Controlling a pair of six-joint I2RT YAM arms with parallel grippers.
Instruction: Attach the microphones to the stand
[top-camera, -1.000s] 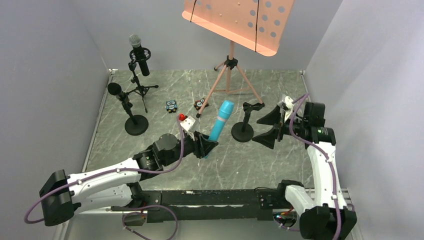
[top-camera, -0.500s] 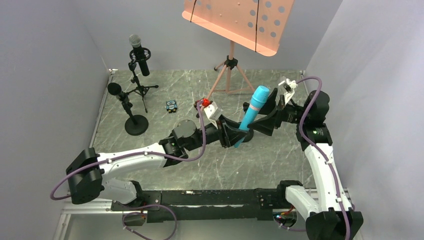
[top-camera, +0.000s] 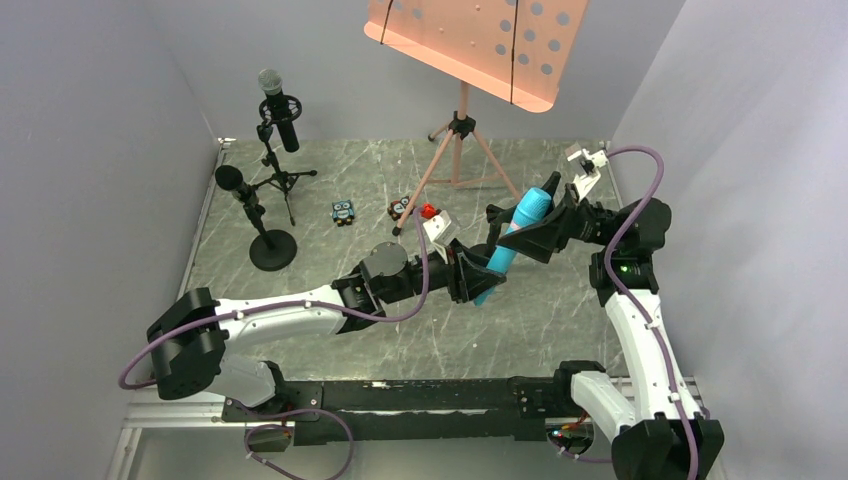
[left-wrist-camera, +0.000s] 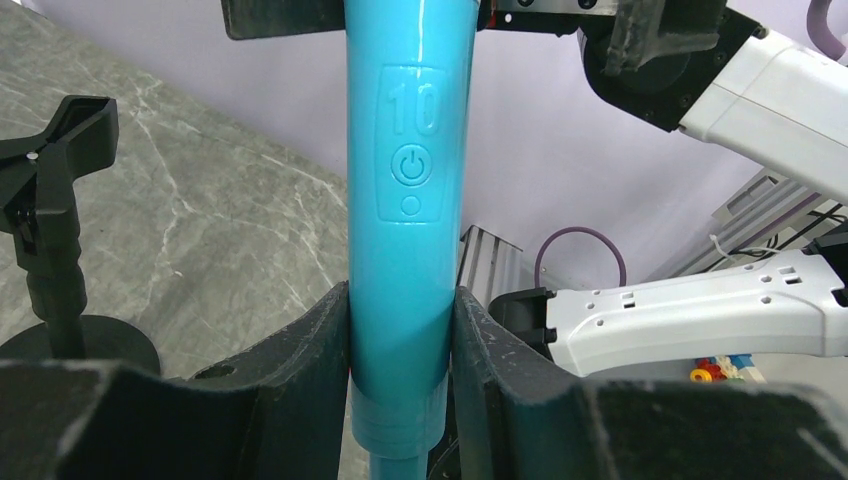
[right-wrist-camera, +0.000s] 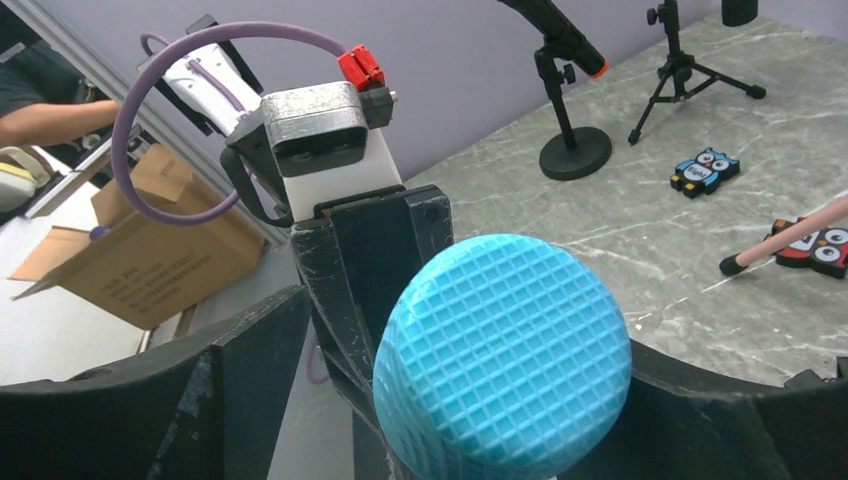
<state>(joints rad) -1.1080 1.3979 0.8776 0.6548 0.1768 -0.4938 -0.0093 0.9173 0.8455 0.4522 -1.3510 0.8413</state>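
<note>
My left gripper (top-camera: 478, 277) (left-wrist-camera: 400, 345) is shut on the lower handle of the turquoise microphone (top-camera: 515, 235) (left-wrist-camera: 410, 180) and holds it tilted above the table. My right gripper (top-camera: 532, 222) (right-wrist-camera: 470, 385) is open around the microphone's mesh head (right-wrist-camera: 505, 355); its left finger stands clear of the head and its right finger lies close against it. The empty black clip stand (top-camera: 497, 214) (left-wrist-camera: 58, 170) stands just behind the microphone. The black microphone with the orange end cap (top-camera: 243, 192) (right-wrist-camera: 560, 35) and the one with the silver mesh head (top-camera: 279, 108) sit on their stands at the far left.
A pink music stand (top-camera: 462, 120) on a tripod stands at the back centre. Two small owl figurines (top-camera: 343, 211) (top-camera: 400, 208) lie on the marble table (top-camera: 300, 280). Grey walls close in the left, back and right sides.
My left arm has carried the turquoise microphone from the table's middle to the right and up. My right gripper has come in around its head.
</note>
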